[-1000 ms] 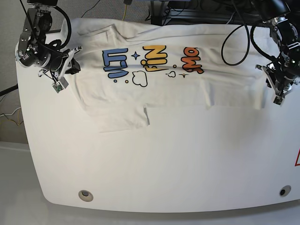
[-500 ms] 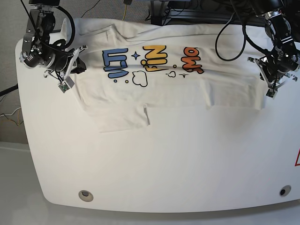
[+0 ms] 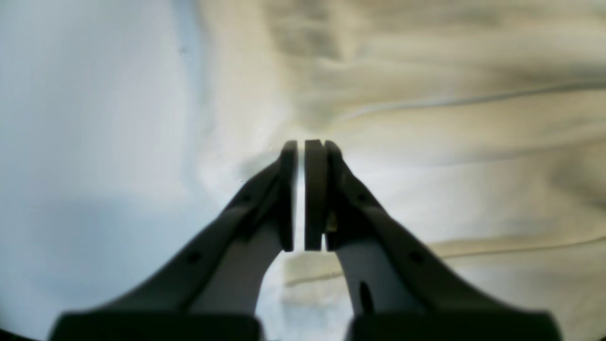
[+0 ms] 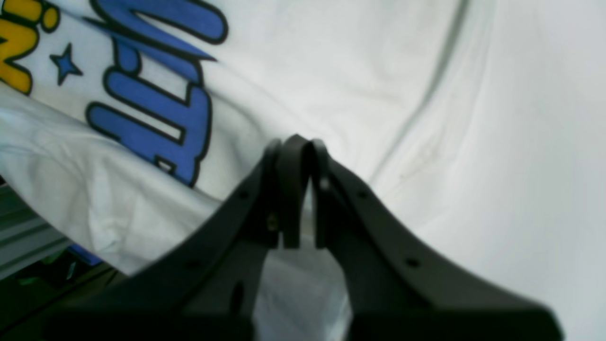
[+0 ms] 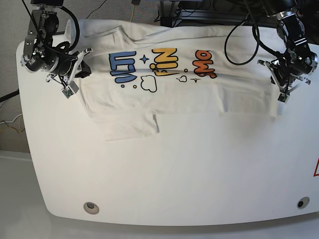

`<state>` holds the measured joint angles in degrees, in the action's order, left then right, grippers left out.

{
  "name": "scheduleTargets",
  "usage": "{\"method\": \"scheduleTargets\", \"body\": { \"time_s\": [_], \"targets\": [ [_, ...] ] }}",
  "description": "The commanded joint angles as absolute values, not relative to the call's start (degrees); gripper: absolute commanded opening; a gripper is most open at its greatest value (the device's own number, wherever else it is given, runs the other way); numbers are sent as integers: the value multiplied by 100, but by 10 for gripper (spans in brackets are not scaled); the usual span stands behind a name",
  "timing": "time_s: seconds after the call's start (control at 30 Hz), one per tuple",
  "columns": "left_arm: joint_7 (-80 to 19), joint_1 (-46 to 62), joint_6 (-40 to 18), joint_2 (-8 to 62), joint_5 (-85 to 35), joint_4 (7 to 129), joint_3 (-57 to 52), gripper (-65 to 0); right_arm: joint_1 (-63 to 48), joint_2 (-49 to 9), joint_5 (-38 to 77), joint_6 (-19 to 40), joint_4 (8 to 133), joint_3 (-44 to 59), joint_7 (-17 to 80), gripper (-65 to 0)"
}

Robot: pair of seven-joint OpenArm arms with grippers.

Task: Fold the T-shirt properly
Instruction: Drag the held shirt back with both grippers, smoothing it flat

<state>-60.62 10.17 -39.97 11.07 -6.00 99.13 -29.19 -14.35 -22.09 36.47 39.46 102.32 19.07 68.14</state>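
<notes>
Base view alone shows the whole T-shirt point(image 5: 174, 84) spread on the table point(image 5: 174, 174). Wrist views: left gripper point(image 3: 305, 151) and right gripper point(image 4: 298, 147) fingers pressed together on the shirt's cloth.

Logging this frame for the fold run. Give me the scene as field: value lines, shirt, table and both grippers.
garment: T-shirt, white, print side up, spread along the far side of the table
print: blue, yellow and orange cartoon words in a row
sleeve: one sticks out toward the near edge
surface: white table
left gripper: shut, at the shirt's edge on the base view's right; grip on cloth not confirmed
right gripper: shut, by the shirt's opposite edge near the blue word
</notes>
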Motion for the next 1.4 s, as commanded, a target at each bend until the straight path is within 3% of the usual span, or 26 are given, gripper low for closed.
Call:
{"method": "scheduleTargets", "body": {
  "time_s": [0.0,0.43,0.9,1.37],
  "targets": [
    [-5982,971,-4000,1138,-611,9991,-2923,-632,-1393,-2299,3741,3960,10299,1947,6730,-621],
    [-5938,954,-4000,1042,-611,9771,-2712,-633,-1367,-2123,3160,4000,9754,1947,6721,-621],
    [-4831,927,-4000,1059,-602,8330,-2677,-633,-1103,-1859,2264,4000,9701,1631,6695,-621],
    [-4488,954,-4000,1138,-602,8242,-2519,-633,-752,-1710,1789,4000,9692,1552,6686,-621]
  ]
}}
